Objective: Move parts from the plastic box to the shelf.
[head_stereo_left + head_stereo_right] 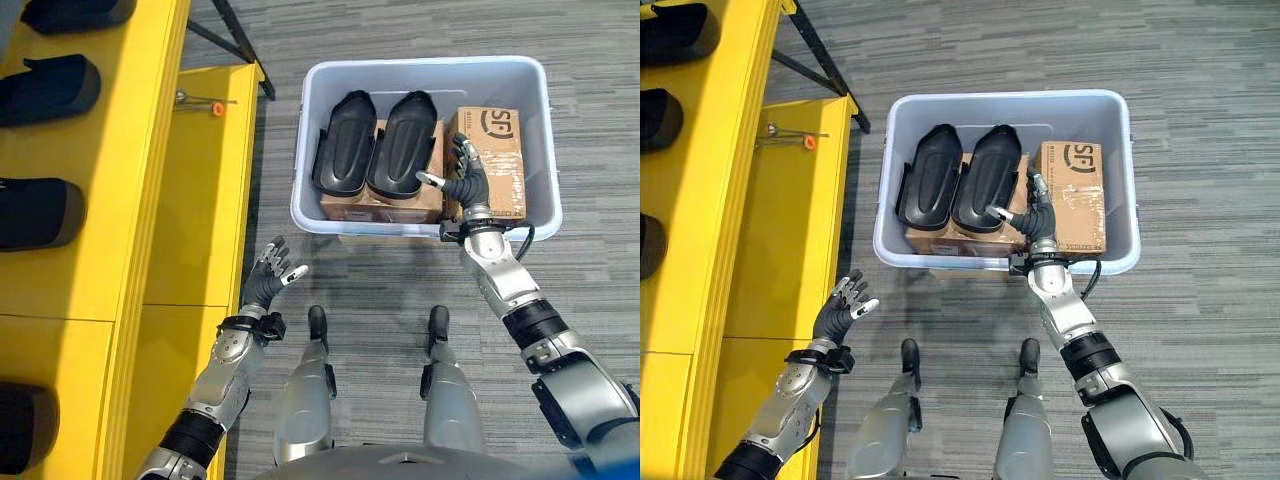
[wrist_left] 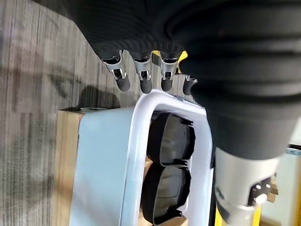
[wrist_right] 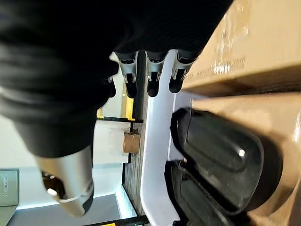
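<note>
Parts (image 1: 383,146): two black moulded shells, side by side on cardboard inside box (image 1: 330,75), long axes running away from robot. Upright carton (image 1: 490,160) just beside them on robot's right, same box. Box on another carton in front of robot, well apart from yellow shelf (image 1: 190,200) on robot's left.

Right hand (image 1: 466,182): over box's near rim, between nearer part and carton, fingers spread and only lightly bent, thumb pointing toward right-hand part; nothing held. Confirmed in right wrist view: fingertips (image 3: 153,87) straight, above box wall, black shells just beyond, no contact visible.

Left hand (image 1: 268,274): beside shelf edge, well above carpet, fingers loosely fanned, empty. From its wrist camera, fingertips (image 2: 145,84) free in air, box and parts beyond.

Shelf: further black shapes (image 1: 50,88) along its upper tier, resembling parts though not identifiable with certainty; small orange-tipped tool (image 1: 205,103) on lower tier.

Step in hand, as judged: reach to pick, grasp not yet made. Both parts in box, so transfer of these two not begun.

Next move, as judged: lower right hand onto right-hand part, close fingers and thumb across its raised edge, lift clear of box wall without dragging neighbour or snagging carton, then carry across to shelf.
</note>
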Robot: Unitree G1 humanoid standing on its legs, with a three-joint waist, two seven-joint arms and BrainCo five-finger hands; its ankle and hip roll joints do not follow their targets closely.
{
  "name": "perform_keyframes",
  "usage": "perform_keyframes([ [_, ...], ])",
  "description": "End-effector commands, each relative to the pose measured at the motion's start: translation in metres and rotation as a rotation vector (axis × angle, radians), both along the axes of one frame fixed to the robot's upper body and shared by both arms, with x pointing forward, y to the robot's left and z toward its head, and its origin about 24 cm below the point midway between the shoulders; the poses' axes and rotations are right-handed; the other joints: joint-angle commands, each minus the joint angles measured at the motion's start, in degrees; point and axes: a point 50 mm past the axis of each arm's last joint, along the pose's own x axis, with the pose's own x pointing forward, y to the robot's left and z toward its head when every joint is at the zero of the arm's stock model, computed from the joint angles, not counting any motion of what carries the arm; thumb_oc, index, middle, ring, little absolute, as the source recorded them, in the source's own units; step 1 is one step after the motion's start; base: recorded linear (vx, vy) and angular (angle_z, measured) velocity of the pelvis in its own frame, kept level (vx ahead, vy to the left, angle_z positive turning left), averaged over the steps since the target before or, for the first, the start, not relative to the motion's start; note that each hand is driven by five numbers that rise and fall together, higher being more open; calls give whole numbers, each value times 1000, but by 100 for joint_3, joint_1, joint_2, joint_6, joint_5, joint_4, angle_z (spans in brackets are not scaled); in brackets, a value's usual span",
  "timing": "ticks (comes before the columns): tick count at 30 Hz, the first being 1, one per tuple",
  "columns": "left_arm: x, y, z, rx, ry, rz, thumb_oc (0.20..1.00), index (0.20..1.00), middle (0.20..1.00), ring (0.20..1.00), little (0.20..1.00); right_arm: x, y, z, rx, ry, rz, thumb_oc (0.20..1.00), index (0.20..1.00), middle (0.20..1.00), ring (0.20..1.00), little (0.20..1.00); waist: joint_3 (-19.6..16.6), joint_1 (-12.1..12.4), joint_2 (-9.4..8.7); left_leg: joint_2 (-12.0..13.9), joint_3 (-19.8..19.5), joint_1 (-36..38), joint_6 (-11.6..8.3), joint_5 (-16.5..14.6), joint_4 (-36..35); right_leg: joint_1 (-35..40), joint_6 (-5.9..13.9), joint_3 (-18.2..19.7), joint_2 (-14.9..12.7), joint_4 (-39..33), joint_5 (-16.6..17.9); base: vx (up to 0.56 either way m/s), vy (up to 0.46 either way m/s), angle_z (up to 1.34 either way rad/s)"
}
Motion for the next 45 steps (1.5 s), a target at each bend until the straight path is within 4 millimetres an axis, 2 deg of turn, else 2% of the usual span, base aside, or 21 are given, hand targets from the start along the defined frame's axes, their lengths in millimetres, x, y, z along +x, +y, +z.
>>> perform_keyframes([
  [1, 1, -3, 26, -2, -121, -40, 1000, 1000, 1000, 1000, 1000, 9, 9, 29, 148, -100, 16, 1000, 1000, 1000, 1000, 1000, -42, 85, -150, -43, -244, -48, 128, -774, 733, -949, 203, -15, -499, 1011, -71, 0, 0, 0],
  [6, 1, -3, 27, 5, -125, -52, 1000, 1000, 1000, 1000, 1000, 18, 4, 37, 200, -96, -9, 1000, 1000, 1000, 1000, 1000, 27, 130, -124, -77, -296, -120, 127, -770, 771, -945, 195, -39, -524, 1006, -63, -8, 2, 5],
  [11, 1, -4, 28, 11, -122, -68, 1000, 1000, 1000, 1000, 1000, 32, -12, 52, 244, -92, -90, 1000, 1000, 1000, 1000, 1000, 82, 206, -82, -94, -342, -208, 113, -753, 774, -967, 184, -63, -517, 965, -64, -1, 5, 12],
  [13, 1, -5, 28, 9, -122, -80, 1000, 1000, 1000, 1000, 1000, 41, -25, 61, 249, -85, -153, 1000, 1000, 1000, 1000, 1000, 114, 268, -30, -90, -362, -280, 101, -723, 766, -1011, 171, -81, -511, 969, -72, 0, 0, 0],
  [18, 3, -7, 29, 16, -122, -90, 1000, 1000, 1000, 1000, 1000, 50, -44, 71, 241, -64, -241, 1000, 1000, 1000, 1000, 1000, 168, 312, 28, -85, -379, -345, 95, -692, 738, -1076, 156, -93, -489, 975, -89, 0, 0, 0],
  [30, 9, -12, 33, 25, -145, -101, 1000, 1000, 1000, 1000, 1000, 58, -68, 67, 199, 35, -346, 1000, 1000, 1000, 1000, 1000, 270, 373, 134, -102, -407, -461, 86, -641, 697, -1163, 134, -112, -472, 986, -124, 0, 0, 0],
  [37, 14, -17, 38, 15, -169, -99, 1000, 1000, 1000, 1000, 1000, 60, -60, 71, 85, 39, -326, 1000, 1000, 1000, 1000, 1000, 345, 392, 107, -99, -442, -522, 83, -613, 682, -1197, 123, -118, -452, 975, -124, 9, -2, 3],
  [45, 17, -17, 41, 14, -185, -85, 1000, 1000, 1000, 1000, 1000, 62, -50, 80, 50, 6, -304, 1000, 1000, 1000, 1000, 1000, 396, 398, 50, -110, -499, -609, 89, -609, 727, -1219, 111, -135, -449, 994, -142, 0, 0, 0],
])
